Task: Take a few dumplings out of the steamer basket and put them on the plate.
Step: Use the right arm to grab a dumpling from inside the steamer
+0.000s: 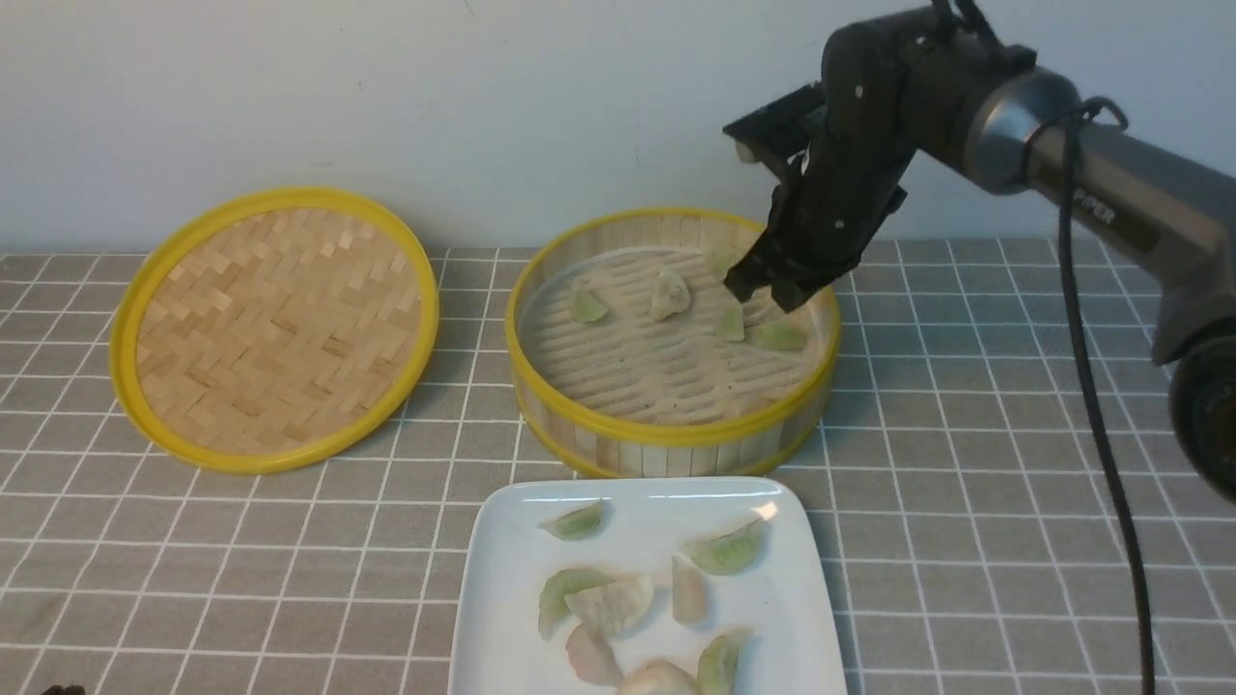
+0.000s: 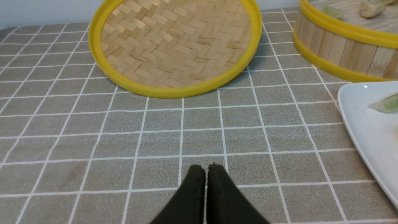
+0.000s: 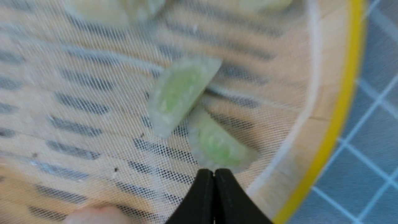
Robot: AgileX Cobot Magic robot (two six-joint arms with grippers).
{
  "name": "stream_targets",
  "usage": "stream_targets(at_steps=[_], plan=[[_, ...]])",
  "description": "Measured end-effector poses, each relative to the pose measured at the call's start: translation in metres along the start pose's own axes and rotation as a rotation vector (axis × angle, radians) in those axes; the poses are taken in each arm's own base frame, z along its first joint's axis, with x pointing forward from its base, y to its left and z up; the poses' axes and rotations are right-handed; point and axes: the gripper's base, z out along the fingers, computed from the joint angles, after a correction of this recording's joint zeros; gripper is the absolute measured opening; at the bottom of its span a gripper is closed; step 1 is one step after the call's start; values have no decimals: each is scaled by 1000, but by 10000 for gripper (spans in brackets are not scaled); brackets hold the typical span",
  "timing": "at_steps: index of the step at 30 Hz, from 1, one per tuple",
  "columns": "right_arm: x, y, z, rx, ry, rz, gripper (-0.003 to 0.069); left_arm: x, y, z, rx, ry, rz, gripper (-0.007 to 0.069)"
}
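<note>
The steamer basket stands mid-table and holds several dumplings, among them a pale green one and a whitish one. My right gripper hangs inside the basket at its far right, shut, with nothing visible between its fingers. In the right wrist view its tips meet just short of a green dumpling; a second green dumpling lies beyond. The white plate in front carries several dumplings. My left gripper is shut, low over the cloth, holding nothing.
The basket's woven lid leans tilted at the back left. A white mesh liner covers the basket floor. The right arm's black cable hangs down at the right. Grey checked cloth covers the table.
</note>
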Motion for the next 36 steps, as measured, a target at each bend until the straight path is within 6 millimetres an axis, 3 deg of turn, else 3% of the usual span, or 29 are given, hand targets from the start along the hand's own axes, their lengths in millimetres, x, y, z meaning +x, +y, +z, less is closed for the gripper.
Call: stream_targets(at_steps=[3, 7, 9, 11, 16, 21, 25, 26, 27, 28, 29, 36], plan=[[-2, 0, -10, 4, -19, 1, -13, 0, 0, 0, 0, 0, 0, -5], [0, 0, -3, 1, -3, 1, 10, 0, 0, 0, 0, 0, 0, -5], [1, 0, 5, -2, 12, -7, 57, 0, 0, 0, 0, 0, 0, -5], [1, 0, 14, -4, 19, -21, 130, 0, 0, 0, 0, 0, 0, -5], [2, 1, 45, -3, 13, -41, 398, 0, 0, 0, 0, 0, 0, -5], [4, 2, 68, -5, 15, -41, 482, 0, 0, 0, 0, 0, 0, -5], [4, 2, 69, -5, 15, -21, 435, 0, 0, 0, 0, 0, 0, -5], [4, 2, 70, -5, 17, -5, 336, 0, 0, 0, 0, 0, 0, -5], [5, 3, 70, -6, 20, -1, 292, 0, 0, 0, 0, 0, 0, -5], [5, 3, 69, -6, 23, 3, 182, 0, 0, 0, 0, 0, 0, -5], [5, 3, 69, -7, 26, 4, 142, 0, 0, 0, 0, 0, 0, -5], [4, 2, 58, -2, 32, 4, 146, 0, 0, 0, 0, 0, 0, -5]])
